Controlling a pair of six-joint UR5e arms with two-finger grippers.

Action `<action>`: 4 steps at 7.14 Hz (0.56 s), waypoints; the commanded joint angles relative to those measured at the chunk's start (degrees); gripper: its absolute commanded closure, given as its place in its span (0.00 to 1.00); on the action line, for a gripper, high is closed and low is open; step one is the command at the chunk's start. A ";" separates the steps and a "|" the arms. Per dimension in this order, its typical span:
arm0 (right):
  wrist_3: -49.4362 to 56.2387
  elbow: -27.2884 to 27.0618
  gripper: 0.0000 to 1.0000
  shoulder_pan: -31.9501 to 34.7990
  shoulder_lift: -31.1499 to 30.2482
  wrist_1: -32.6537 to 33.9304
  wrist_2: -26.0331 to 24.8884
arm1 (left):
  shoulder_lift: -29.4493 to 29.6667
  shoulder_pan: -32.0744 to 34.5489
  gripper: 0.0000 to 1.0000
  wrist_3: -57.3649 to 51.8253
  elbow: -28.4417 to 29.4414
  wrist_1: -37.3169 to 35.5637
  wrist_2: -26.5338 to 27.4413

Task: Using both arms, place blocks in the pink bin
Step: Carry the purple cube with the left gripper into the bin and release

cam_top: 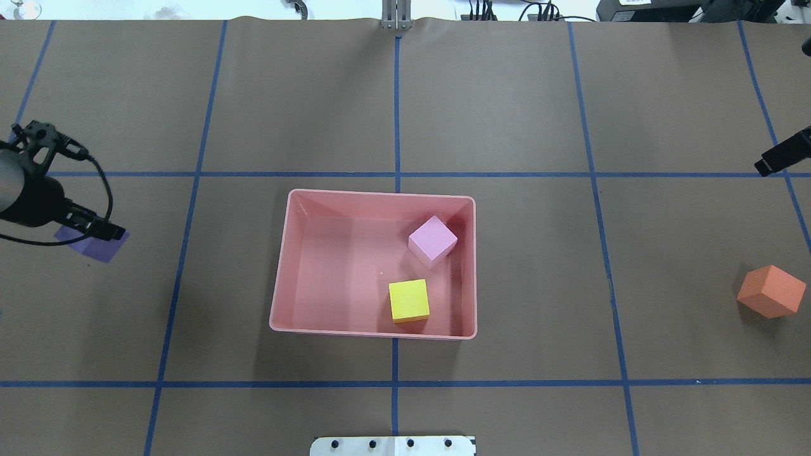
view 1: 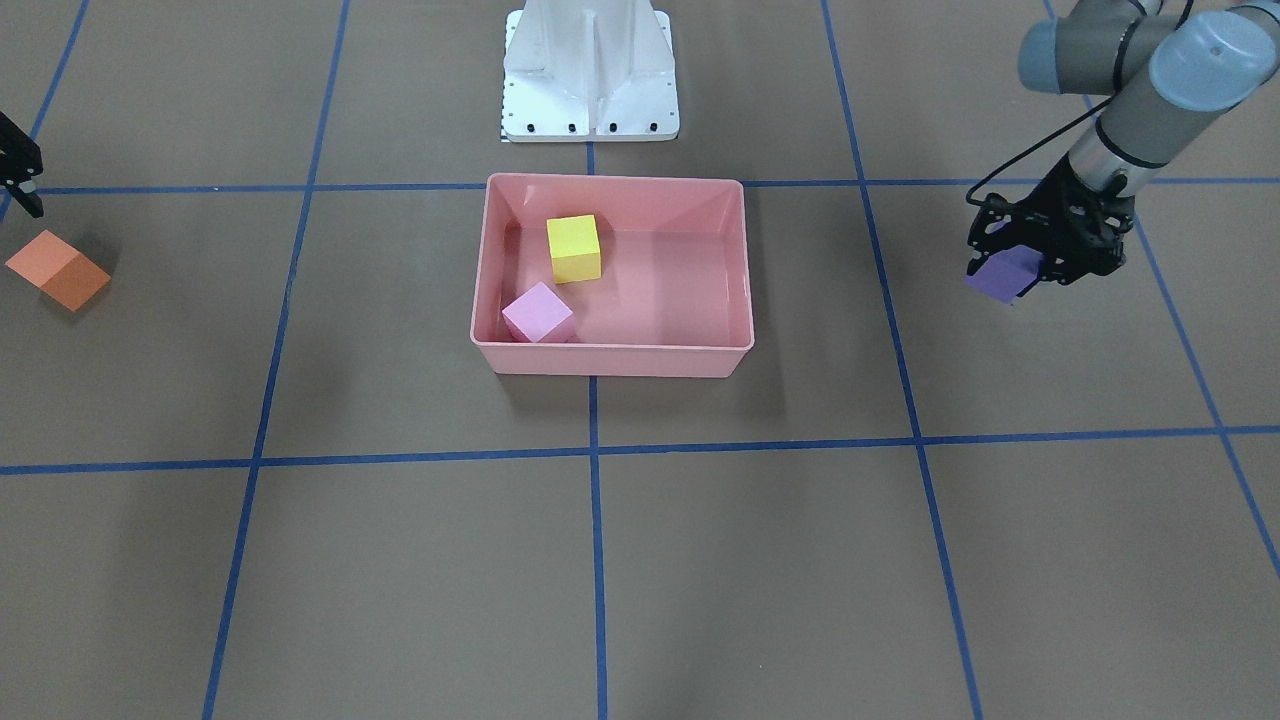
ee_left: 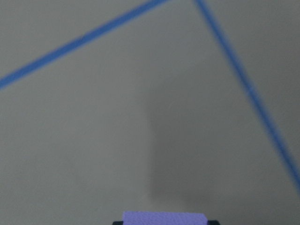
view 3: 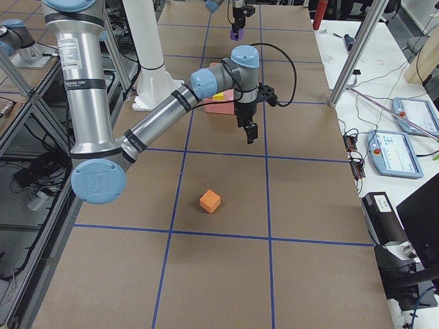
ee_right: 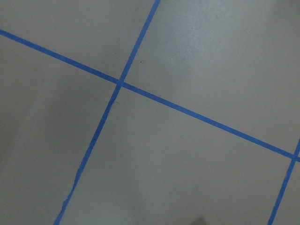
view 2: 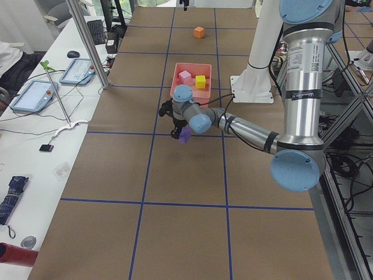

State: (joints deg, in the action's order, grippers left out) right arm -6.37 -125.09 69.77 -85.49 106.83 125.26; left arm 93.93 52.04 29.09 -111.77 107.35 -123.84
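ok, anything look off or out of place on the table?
Nothing damaged or spilled. The yellow block and light pink block sit in the pink bin, the pink one turned askew to the walls. The orange block lies on the table outside it, and the left hand grips the purple block.

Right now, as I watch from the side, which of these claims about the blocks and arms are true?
1. Two blocks, the yellow block and the light pink block, lie inside the pink bin. True.
2. The orange block is in the bin. False: it sits on the table, well outside the bin.
3. The left arm's fingers hold the purple block. True.
4. The right arm's fingers grip the orange block. False: they are apart from it.
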 commanded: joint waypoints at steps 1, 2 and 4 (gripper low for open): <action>1.18 3.60 0.00 1.33 -6.15 -11.14 1.81 | 19.79 -0.70 0.97 7.61 -3.28 -22.54 0.09; 2.75 7.11 0.00 2.81 -9.57 -18.60 4.26 | 25.55 -3.67 0.97 10.43 -2.67 -26.98 0.61; 3.11 12.39 0.00 3.62 -15.29 -31.27 5.17 | 34.16 -11.21 0.84 20.16 1.88 -27.29 5.32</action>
State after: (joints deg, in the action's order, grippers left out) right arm -3.56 -115.81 72.91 -97.42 82.91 129.80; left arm 121.98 45.41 43.36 -112.66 81.15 -121.91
